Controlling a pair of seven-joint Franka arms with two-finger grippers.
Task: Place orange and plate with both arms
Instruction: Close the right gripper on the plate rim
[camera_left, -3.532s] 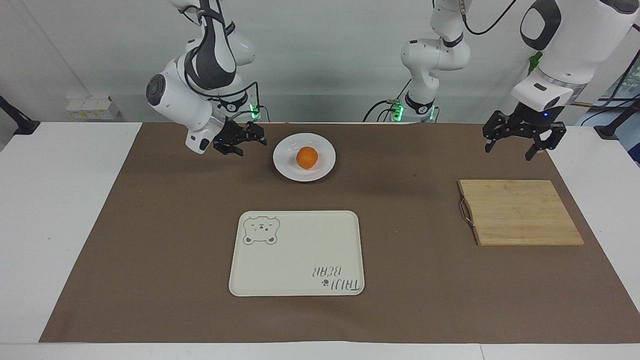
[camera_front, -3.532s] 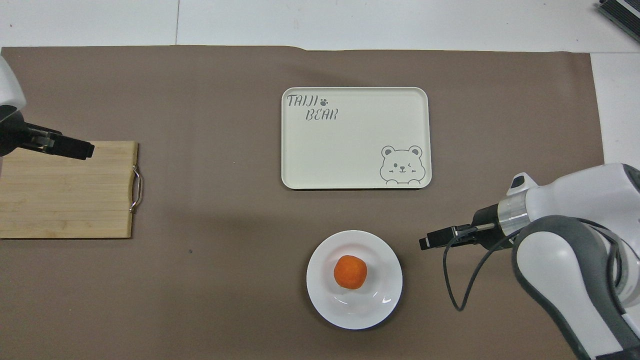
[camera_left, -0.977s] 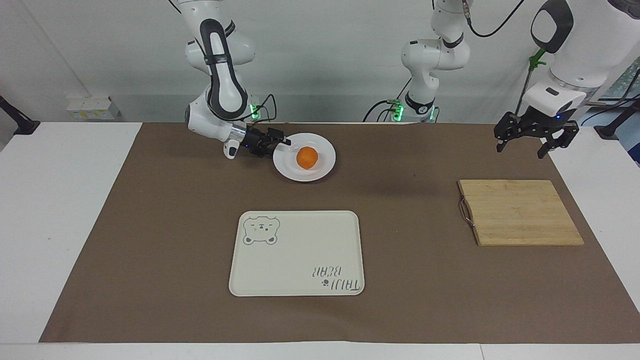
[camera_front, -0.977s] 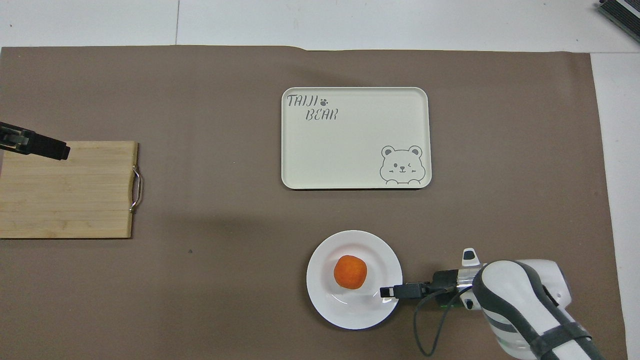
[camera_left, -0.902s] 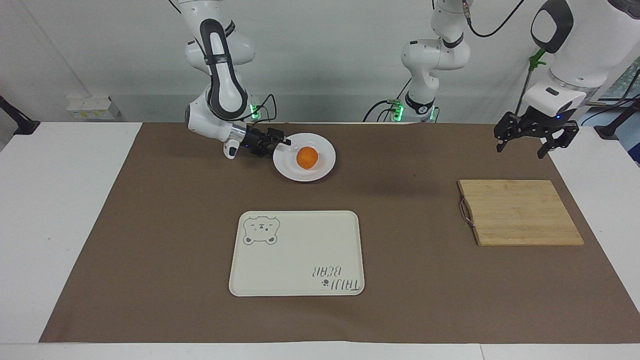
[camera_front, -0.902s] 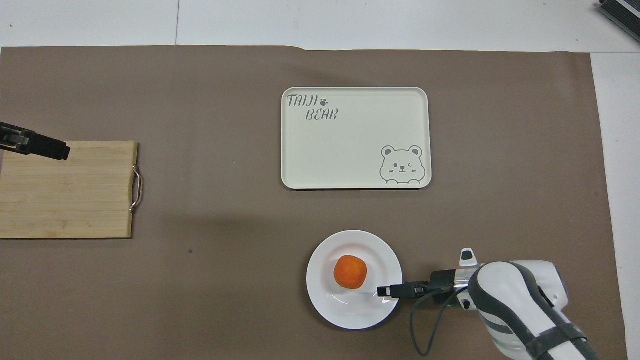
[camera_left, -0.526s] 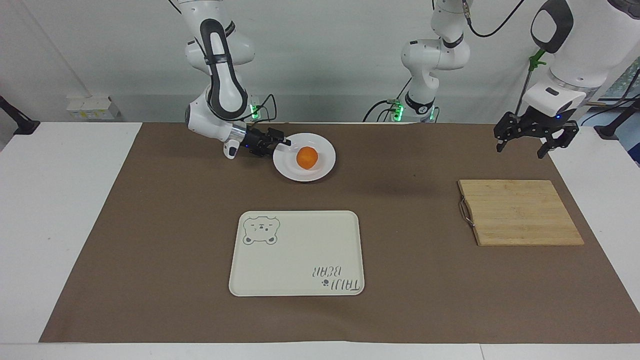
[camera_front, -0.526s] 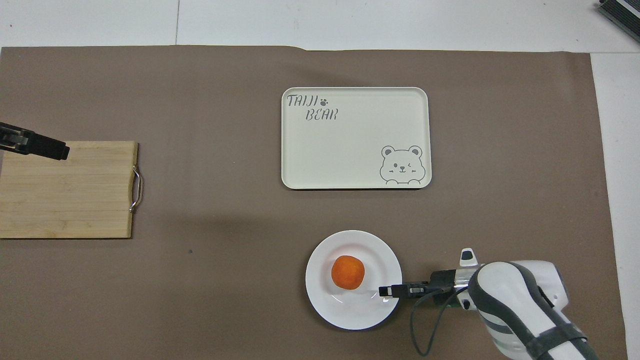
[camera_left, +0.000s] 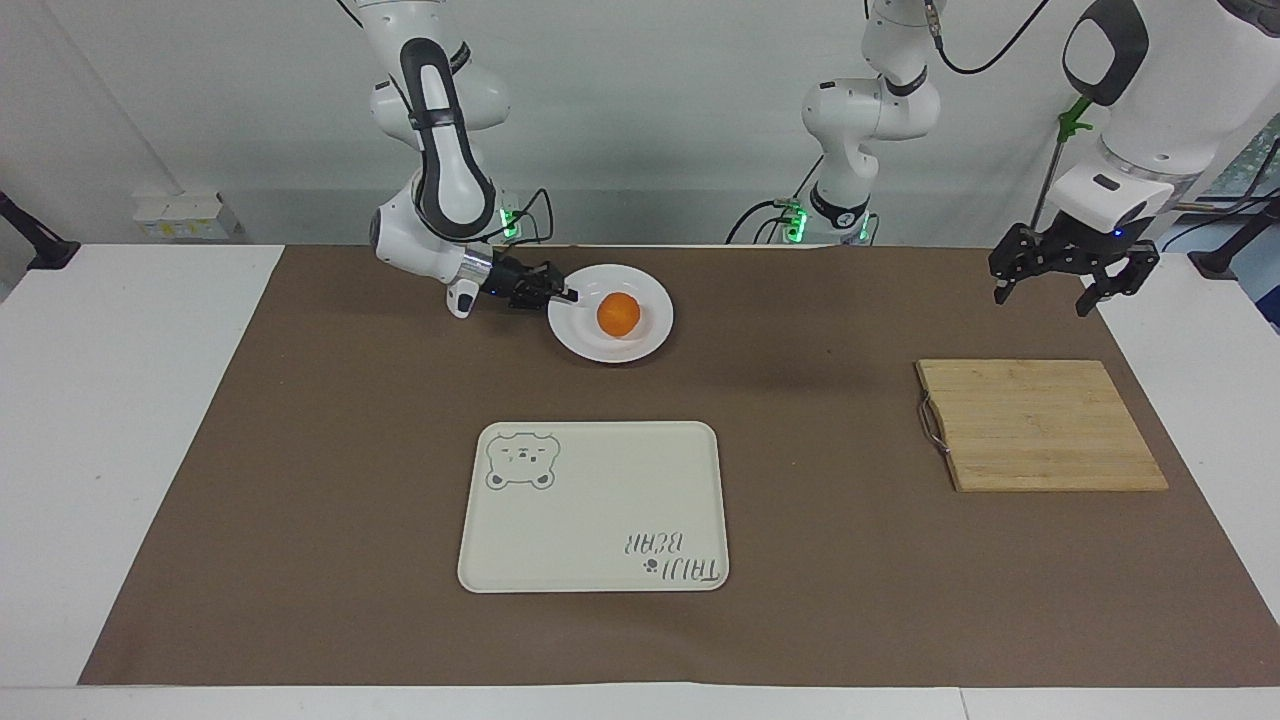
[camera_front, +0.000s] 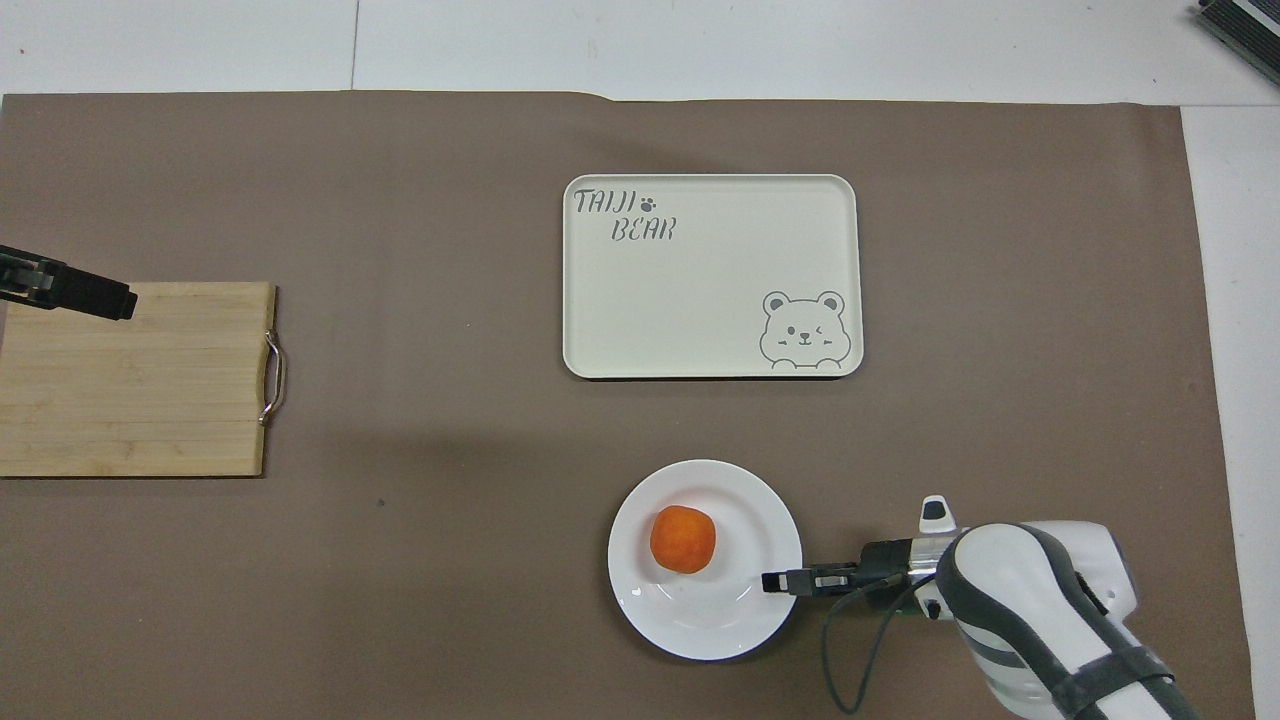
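right arm bent low, forearm near level; right tool (camera_left: 568, 295) clenched on the plate (camera_left: 640, 340) rim at 9 o'clock in the facing view. orange (camera_left: 618, 313) sits on the plate. left arm waits, left tool (camera_left: 1047, 283) spread wide, raised over the surface near the cutting board (camera_left: 1040, 425).

White table (camera_left: 120, 420) under brown mat (camera_left: 330, 450), plain white wall (camera_left: 640, 110).
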